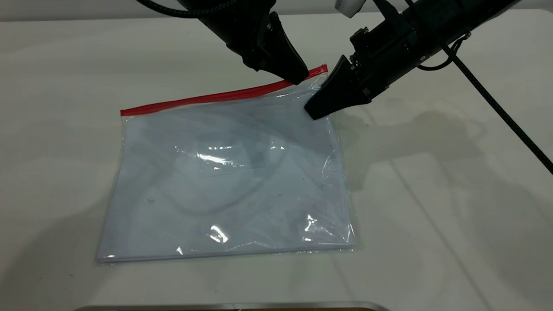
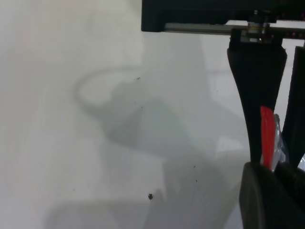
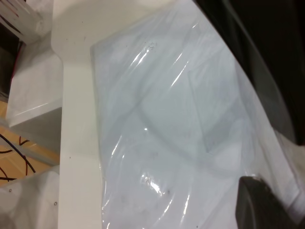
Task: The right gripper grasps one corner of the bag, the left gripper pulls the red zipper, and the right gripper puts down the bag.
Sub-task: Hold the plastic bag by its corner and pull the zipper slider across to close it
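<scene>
The bag [image 1: 224, 181], a clear flat pouch with white sheets inside, lies on the white table [image 1: 453, 224]. The red zipper [image 1: 203, 98] runs along its far edge. My left gripper [image 1: 298, 80] is shut on the zipper near its right end. In the left wrist view the red strip [image 2: 268, 138] rises from between its closed jaws [image 2: 276, 174]. My right gripper [image 1: 314, 113] is shut on the bag's far right corner, just right of the left gripper. One of its fingers [image 3: 262, 205] rests on the plastic [image 3: 167, 124] in the right wrist view. That corner is slightly raised.
A metal rim [image 1: 224, 306] shows at the table's near edge. In the right wrist view the table's edge [image 3: 76, 143] drops off beside the bag, with white boxes [image 3: 28, 95] and cables [image 3: 14, 157] beyond. The right arm's braided cable [image 1: 497, 103] hangs over the table's right side.
</scene>
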You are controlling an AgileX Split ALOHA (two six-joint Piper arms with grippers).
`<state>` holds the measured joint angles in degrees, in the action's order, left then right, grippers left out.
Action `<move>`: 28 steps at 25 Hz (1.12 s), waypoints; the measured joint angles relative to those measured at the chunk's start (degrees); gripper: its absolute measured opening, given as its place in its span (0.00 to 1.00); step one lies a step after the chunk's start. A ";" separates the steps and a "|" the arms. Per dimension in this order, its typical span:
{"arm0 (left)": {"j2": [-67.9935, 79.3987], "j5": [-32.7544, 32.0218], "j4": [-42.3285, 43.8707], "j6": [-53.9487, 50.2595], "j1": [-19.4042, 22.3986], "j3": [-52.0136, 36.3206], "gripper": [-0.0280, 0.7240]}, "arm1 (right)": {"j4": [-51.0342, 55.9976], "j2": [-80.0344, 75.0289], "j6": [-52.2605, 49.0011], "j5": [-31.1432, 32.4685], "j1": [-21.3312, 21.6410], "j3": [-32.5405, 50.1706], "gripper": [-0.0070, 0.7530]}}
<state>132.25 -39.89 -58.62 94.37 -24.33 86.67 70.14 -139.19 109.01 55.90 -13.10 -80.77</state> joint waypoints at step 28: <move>-0.12 0.92 18.35 -15.71 2.60 0.59 0.10 | -1.24 2.77 -4.04 3.10 15.06 0.00 0.05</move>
<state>132.14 -38.97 -40.27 78.66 -21.72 87.26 68.90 -136.42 104.97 58.99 1.95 -80.77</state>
